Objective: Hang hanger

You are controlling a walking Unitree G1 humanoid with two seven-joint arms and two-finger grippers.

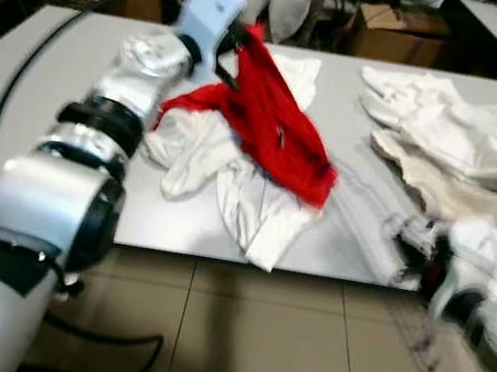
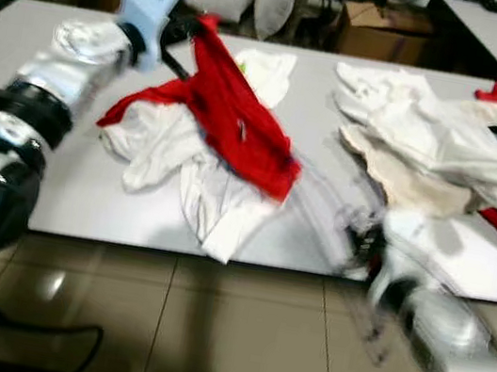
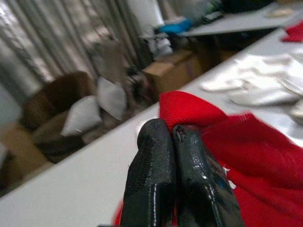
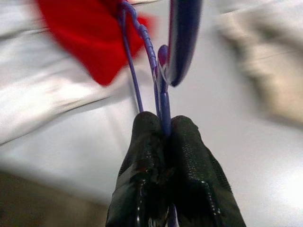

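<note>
Closest to me, the right gripper (image 4: 163, 137) is blurring past the near edge of the grey table (image 1: 44, 95), its two black fingers pinched tight together on the neck of a blue wire hanger (image 4: 158, 71), which is sticking out from the fingertips over the tabletop toward the red cloth. A bit further in, the left gripper (image 3: 173, 135) is holding a red shirt (image 1: 276, 133) up off the table by a pinch of fabric, fingers squeezed shut on it, with the rest of the shirt draping down over some crumpled white clothes (image 1: 231, 178). Off to the right, a bigger heap of white and cream laundry (image 1: 465, 146) is lying, with more red peeking out. Behind the table, cardboard boxes (image 1: 394, 29) and pillows (image 3: 94, 109) are sitting around
</note>
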